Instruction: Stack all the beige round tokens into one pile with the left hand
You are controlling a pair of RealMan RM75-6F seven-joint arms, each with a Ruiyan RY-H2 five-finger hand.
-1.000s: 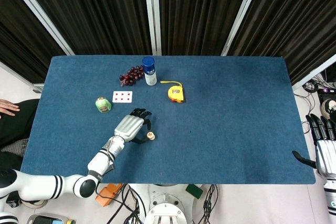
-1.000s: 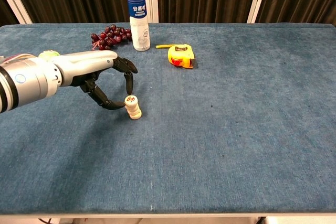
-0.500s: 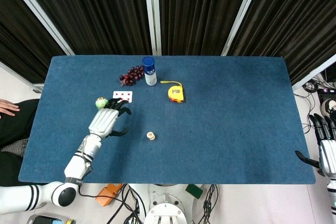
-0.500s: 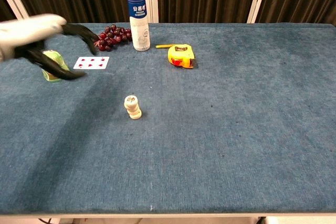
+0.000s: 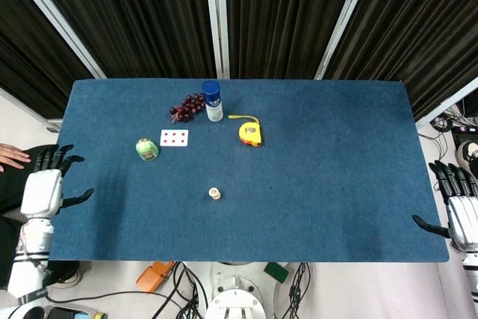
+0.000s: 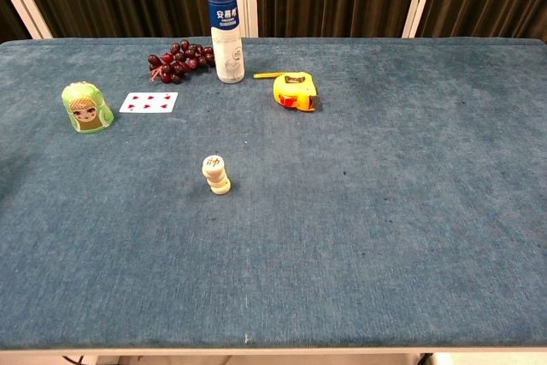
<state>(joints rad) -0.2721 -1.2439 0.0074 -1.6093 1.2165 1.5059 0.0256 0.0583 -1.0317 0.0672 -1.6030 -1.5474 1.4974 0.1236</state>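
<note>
Tokens (image 6: pixel 217 174) sit as one small pile near mid-surface, a bit toward my near-left, standing upright w/ a dark mark on the top face. From the chest view it looks like a few stacked discs, slightly uneven at the sides; can't tell exact count. No loose beige token visible elsewhere, so I judge the stack is likely done.

Handling, judged: tokens look small, hard, light, prob. smooth-sided, so the pile would topple from any sideways knock. If I had to touch it, I'd pinch a single token at opposite edges of its rim, thumb vs. finger, coming from above, and set it down flat, no pushing on the column's side.

My left hand (image 5: pixel 46 184) is off the left edge of the surface (image 5: pixel 336 184), well apart from the pile, fingers spread, holding nothing. It shows only in the head view. My right hand (image 5: pixel 455 211) hangs off the right edge, also well apart, fingers apart and empty as far as I can see; part is cut by the frame.

Other stuff, all farther back than the pile: green figure (image 6: pixel 85 108) far left, card (image 6: pixel 149 102) just right of it, grapes (image 6: pixel 175 58) touching or just beside the bottle (image 6: pixel 223 27), tape measure (image 6: pixel 295 91) right of that. None near the pile.
</note>
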